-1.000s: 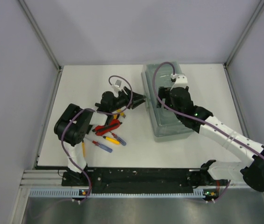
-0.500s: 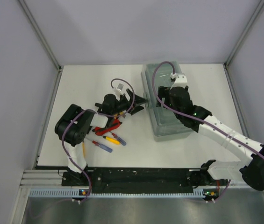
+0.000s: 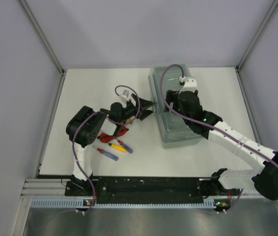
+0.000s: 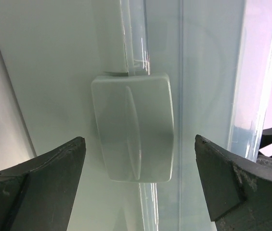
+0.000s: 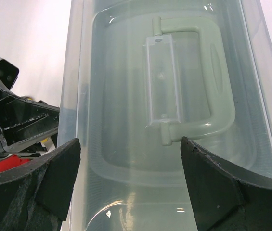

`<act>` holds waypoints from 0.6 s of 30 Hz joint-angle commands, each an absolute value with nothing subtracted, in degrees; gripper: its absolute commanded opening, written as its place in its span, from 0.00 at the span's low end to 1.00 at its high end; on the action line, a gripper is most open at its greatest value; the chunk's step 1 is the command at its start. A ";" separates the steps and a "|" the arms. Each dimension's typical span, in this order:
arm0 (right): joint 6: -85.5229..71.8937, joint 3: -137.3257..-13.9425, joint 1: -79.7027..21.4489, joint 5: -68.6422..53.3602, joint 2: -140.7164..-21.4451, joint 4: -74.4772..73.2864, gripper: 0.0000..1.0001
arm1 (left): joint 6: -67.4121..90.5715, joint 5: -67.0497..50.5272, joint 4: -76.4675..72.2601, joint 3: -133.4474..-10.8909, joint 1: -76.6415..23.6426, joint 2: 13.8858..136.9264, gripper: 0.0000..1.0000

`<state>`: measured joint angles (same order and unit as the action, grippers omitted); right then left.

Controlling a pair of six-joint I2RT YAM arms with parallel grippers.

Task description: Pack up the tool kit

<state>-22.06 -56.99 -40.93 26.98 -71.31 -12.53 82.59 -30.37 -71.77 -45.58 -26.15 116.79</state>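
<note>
The clear plastic tool box [image 3: 175, 129] lies on the table with its lid closed; its pale handle [image 5: 193, 101] shows on the lid in the right wrist view. My left gripper [image 3: 147, 107] is open at the box's left side, its fingers either side of the grey latch [image 4: 133, 127] without touching it. My right gripper [image 3: 172, 109] is open above the lid [image 5: 169, 159], empty. Red pliers [image 3: 117, 132] and screwdrivers [image 3: 110, 147] lie on the table left of the box.
The white table [image 3: 89, 88] is walled by grey panels. A black rail [image 3: 143, 184] runs along the near edge. The tools lie under and near the left arm [image 3: 87, 128].
My left gripper has opened wider at the box's left side and now brackets the latch. The right arm has barely moved.
</note>
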 commanded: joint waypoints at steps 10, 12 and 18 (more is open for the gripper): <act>-27.25 -48.43 -41.31 13.36 -80.68 -28.65 0.82 | 93.34 -29.18 -92.90 -50.27 -28.56 118.56 0.93; -27.42 -48.43 -41.22 13.18 -80.86 -28.56 0.81 | 93.87 -29.53 -93.25 -50.45 -28.74 119.00 0.85; -27.25 -48.52 -41.22 13.18 -81.12 -28.48 0.81 | 92.82 -31.02 -92.73 -50.71 -28.83 119.44 0.65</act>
